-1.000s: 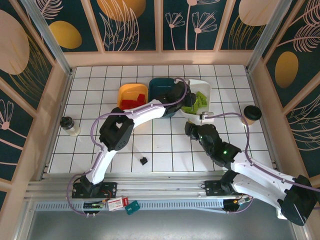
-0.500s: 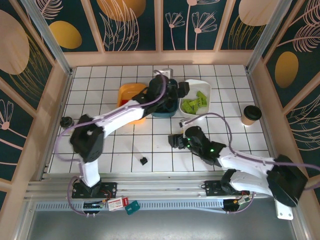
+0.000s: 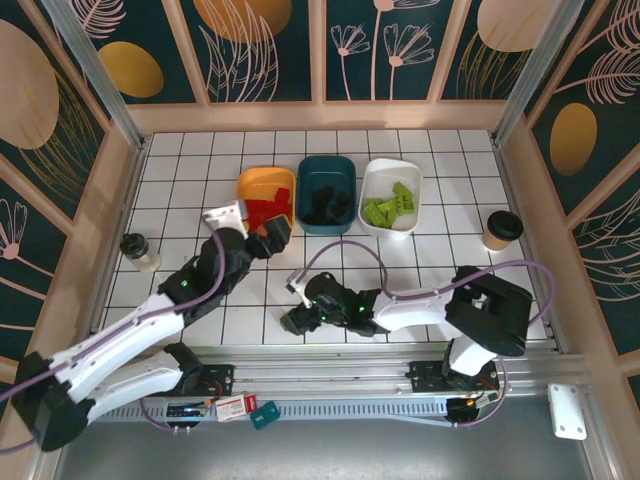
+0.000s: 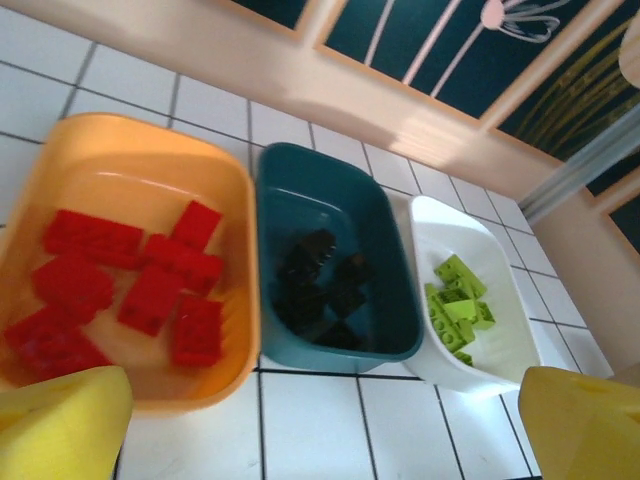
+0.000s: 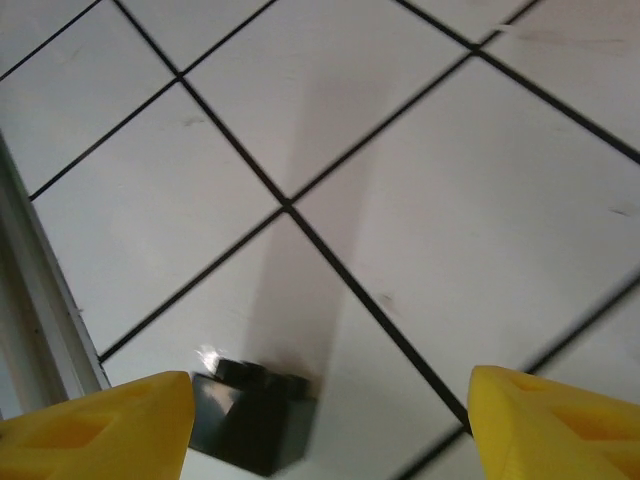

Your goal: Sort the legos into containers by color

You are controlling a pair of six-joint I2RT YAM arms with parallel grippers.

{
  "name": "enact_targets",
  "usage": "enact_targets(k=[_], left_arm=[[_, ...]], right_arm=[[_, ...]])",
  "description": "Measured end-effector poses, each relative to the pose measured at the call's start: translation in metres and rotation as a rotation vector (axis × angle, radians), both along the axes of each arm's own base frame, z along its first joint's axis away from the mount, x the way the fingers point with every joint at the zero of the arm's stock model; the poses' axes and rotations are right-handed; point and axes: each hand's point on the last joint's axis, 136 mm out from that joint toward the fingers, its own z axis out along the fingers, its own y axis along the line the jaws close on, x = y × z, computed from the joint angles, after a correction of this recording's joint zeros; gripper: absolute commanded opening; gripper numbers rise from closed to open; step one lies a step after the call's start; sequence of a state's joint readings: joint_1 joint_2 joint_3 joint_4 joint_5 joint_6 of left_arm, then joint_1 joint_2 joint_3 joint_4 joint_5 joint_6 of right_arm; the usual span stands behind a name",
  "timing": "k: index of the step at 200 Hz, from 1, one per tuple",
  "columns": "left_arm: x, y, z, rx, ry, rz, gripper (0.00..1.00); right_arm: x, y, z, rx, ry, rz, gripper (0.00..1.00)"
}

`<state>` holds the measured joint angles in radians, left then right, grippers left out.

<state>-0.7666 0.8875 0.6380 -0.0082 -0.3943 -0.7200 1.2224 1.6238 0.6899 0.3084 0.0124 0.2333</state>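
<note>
Three containers stand in a row at the back: an orange tub with red legos, a dark teal tub with black legos, and a white tub with lime green legos. My left gripper hangs open and holds nothing, just in front of the orange and teal tubs. One black lego lies on the white tiles near the front. My right gripper stands open around it, the brick close to the left fingertip.
A small dark-lidded jar stands at the left wall and a paper cup with a black lid at the right wall. The metal rail runs along the table's near edge, right beside the black brick.
My left arm has pulled back from over the teal tub toward the near left, and its jaws have opened. My right arm has swung left and forward down to the black brick.
</note>
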Motion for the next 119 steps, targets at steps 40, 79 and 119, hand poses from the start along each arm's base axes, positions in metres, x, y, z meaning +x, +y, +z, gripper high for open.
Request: enact_targets(k=[40,79,119], left_arm=[[-0.016,0.030,-0.008,-0.021,0.006,0.078,0.99],[-0.018,0.038,-0.018,0.010,0.034,0.113,0.99],[-0.017,0.041,-0.021,0.021,0.038,0.127,0.99]], right_arm=[[-0.009,0.013,-0.022,-0.053,0.004,0.046,0.69],[-0.011,0.017,-0.029,-0.078,-0.009,0.070,0.51],[-0.015,0.020,-0.027,-0.067,-0.006,0.091,0.19]])
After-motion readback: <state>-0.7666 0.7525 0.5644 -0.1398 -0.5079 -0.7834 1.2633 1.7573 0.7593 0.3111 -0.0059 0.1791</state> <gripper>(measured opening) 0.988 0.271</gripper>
